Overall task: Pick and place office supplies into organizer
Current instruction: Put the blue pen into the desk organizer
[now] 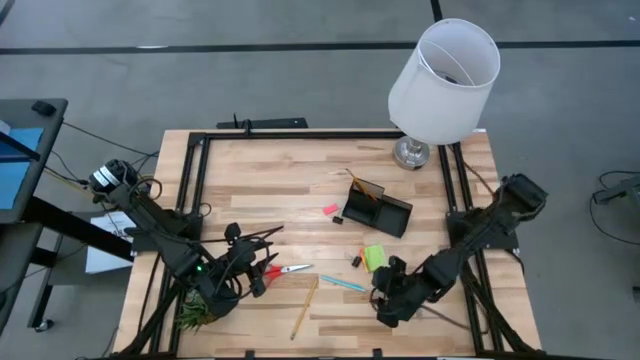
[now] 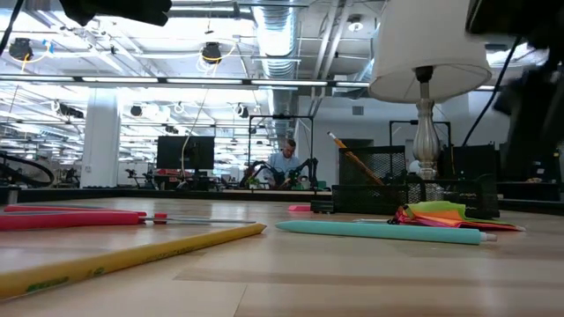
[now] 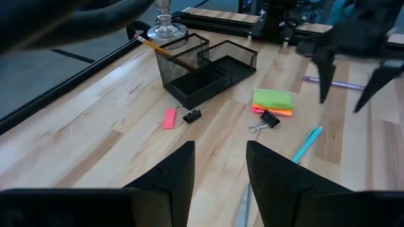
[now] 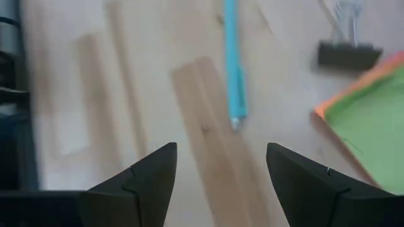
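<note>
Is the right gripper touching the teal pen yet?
Apart. In the right wrist view, the right gripper has open fingers with bare table between them and the teal pen, which lies beyond the tips.

Pink eraser and binder clip left of organizer point(image 1: 378, 208), lamp point(image 1: 440, 70) probably crowding behind it

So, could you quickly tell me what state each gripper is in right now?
Left gripper: open, holding nothing, above the table near the scissors.
Right gripper: open, holding nothing, near the teal pen.

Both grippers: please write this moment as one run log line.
left gripper: open, empty | right gripper: open, above teal pen | organizer: holds one pencil
</note>
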Tool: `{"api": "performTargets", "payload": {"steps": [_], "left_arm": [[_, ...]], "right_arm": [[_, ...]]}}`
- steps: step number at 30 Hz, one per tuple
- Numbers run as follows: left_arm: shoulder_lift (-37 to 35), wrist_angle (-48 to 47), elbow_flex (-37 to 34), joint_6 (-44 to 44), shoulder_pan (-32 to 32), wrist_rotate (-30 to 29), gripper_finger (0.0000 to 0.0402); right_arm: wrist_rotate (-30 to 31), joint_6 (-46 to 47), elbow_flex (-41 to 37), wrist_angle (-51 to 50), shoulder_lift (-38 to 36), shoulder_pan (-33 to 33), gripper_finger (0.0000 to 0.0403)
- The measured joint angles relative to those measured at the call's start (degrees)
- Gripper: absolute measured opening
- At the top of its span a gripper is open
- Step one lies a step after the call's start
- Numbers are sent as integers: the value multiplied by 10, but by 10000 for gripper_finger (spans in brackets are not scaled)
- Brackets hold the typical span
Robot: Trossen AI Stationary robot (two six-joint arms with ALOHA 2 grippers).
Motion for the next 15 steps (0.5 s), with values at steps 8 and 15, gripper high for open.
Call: {"api": "performTargets", "payload": {"steps": [8, 15], "left_arm": [[0, 0, 0, 1, 0, 2, 135], [0, -9, 0, 1, 0, 3, 135]], "right_arm": [[-9, -16, 0, 56, 65, -1, 240], [12, -61, 1, 56, 90, 0, 239]]}}
